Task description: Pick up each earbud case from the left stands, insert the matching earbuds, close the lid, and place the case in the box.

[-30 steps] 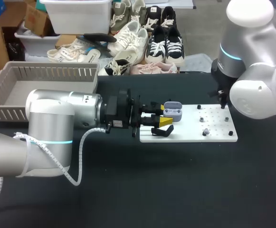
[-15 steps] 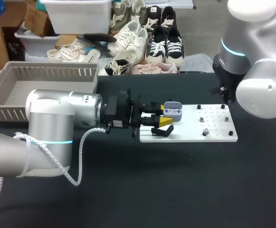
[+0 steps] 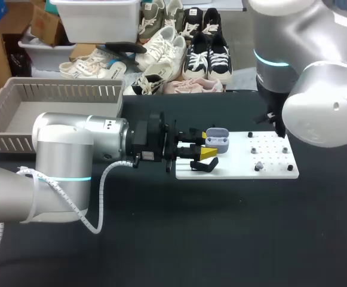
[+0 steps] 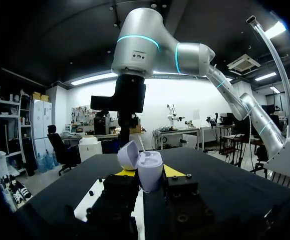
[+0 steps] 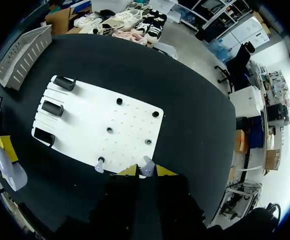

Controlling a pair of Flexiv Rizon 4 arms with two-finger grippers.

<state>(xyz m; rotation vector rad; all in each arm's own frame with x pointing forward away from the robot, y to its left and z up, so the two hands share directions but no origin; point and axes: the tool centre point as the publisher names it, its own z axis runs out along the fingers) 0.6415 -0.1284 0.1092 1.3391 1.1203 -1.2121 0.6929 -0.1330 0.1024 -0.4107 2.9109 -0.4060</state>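
Earbud case (image 3: 218,139): lid open, clamped between left gripper (image 4: 148,174) tips, 10 o'clock corner of board (image 3: 272,173) | right gripper (image 5: 145,171): pinching earbud (image 5: 146,165)

Head camera: fixed, high and behind the robot. It faces down and forward over the whole table (image 3: 221,239) from far off, with the arms entering from left and right.
Left wrist camera: low, near table level. It faces level along the left gripper (image 4: 147,174) toward the right arm (image 4: 135,55), very near the earbud case (image 4: 141,162) clamped in that gripper.
Right wrist camera: well above the white board (image 5: 85,120). It faces straight down past the right gripper (image 5: 145,171), which pinches an earbud (image 5: 146,164).
Shared ground: head and right wrist views both cover the board and the far-left basket (image 5: 22,55). The case appears in all three.
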